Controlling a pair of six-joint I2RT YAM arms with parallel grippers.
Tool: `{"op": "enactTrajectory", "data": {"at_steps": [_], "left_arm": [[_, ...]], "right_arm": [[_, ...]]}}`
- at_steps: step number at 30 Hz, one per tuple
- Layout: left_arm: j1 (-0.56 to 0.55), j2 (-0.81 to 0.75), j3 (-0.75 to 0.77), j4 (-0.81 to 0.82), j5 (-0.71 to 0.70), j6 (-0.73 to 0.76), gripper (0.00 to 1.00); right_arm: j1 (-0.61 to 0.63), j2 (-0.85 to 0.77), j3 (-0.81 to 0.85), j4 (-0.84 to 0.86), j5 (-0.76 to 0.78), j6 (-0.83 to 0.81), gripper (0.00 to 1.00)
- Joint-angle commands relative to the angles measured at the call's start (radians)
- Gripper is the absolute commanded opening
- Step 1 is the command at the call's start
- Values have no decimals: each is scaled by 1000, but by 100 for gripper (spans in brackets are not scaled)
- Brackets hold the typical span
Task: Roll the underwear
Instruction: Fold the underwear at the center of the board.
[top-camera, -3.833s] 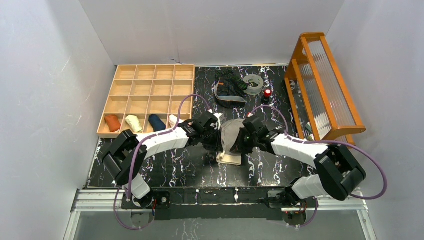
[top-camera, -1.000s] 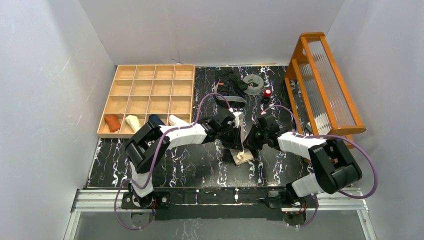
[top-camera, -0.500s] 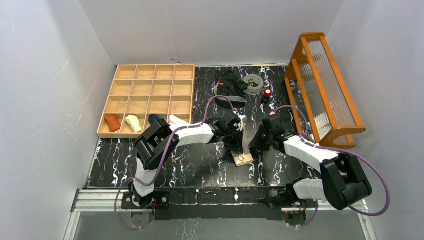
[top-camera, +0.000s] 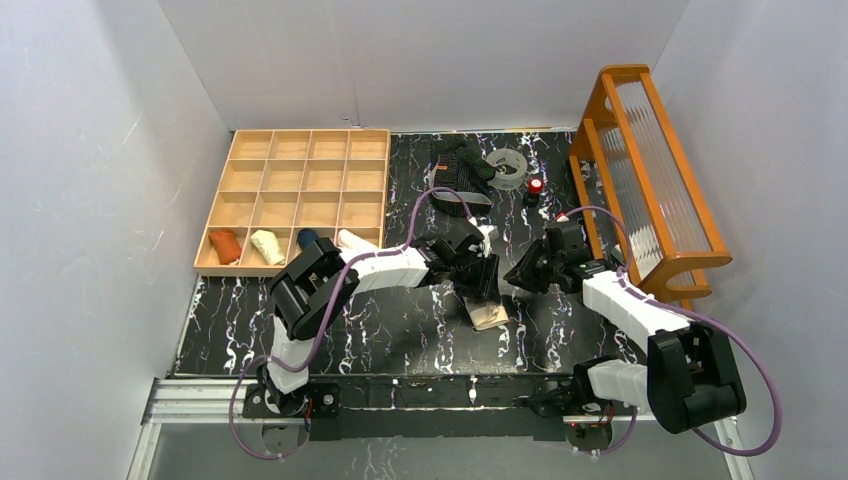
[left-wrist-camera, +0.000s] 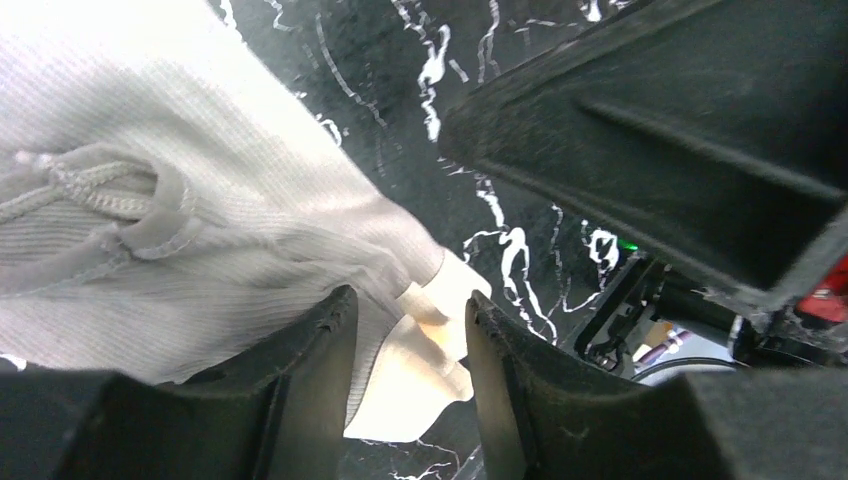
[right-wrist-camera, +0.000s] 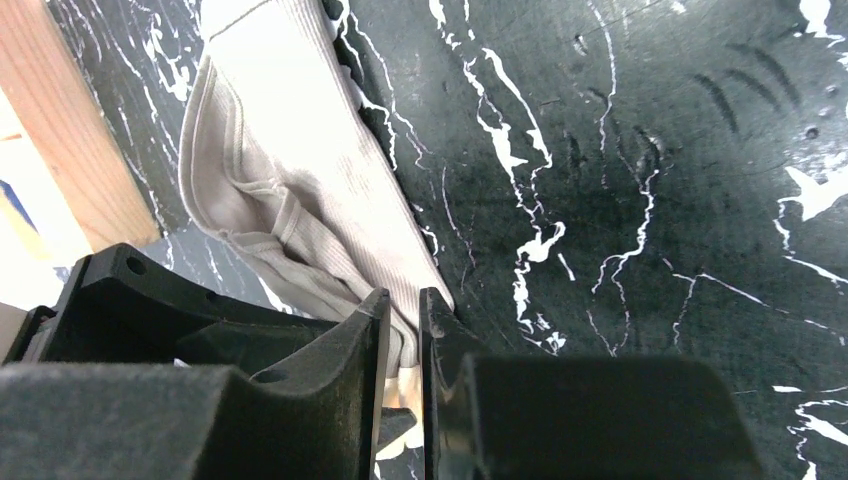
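At the middle of the black marbled table (top-camera: 400, 335) we see the beige-grey underwear (top-camera: 490, 316), lying as a narrow folded strip with its ribbed cloth bunched into creases. Over its near end sits the left gripper (top-camera: 481, 283); its jaws are spread, and a corner of the cloth shows in the gap between them. Just to the right stands the right gripper (top-camera: 514, 279), its jaws nearly pressed together with only a thin slit at the cloth's edge; we cannot tell whether they nip it. The black striped underwear (top-camera: 458, 175) lies at the table's far edge, beside the tape ring (top-camera: 508, 166) and well apart from both grippers
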Motion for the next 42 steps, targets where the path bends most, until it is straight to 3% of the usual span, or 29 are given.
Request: {"op": "enactTrajectory", "data": {"at_steps": [1,5,10,23,25,29,31,33,38,42], "left_arm": [[-1,-80,-15,79,30,-21,43],[4,-119,-35,155,62,-55,48],[9,-193,-37,125,34,-38,49],[77,-494,-259,-86,-321,-39,53],[86,-514,-303,-70,-351,-59,53],[93,-518,-317,-65,-347,-63,54],[94,-518,-327,-56,-340,-65,54],[96,-513,-361,-3,-317,-82,55],[96,-501,-377,49,-287,-92,55],[96,-485,-378,65,-261,-92,55]], "right_arm": [[-17,8,45,4,-107,-18,25],[-27,28,51,2,-143,-31,25],[-31,42,54,48,-233,-39,25],[12,237,153,210,-570,-134,19],[76,323,220,221,-566,-125,19],[86,434,275,175,-439,-181,18],[77,438,272,59,-231,-231,17],[46,469,241,47,-136,-245,16],[36,487,236,47,-111,-280,16],[36,440,259,42,-219,-302,24]]}}
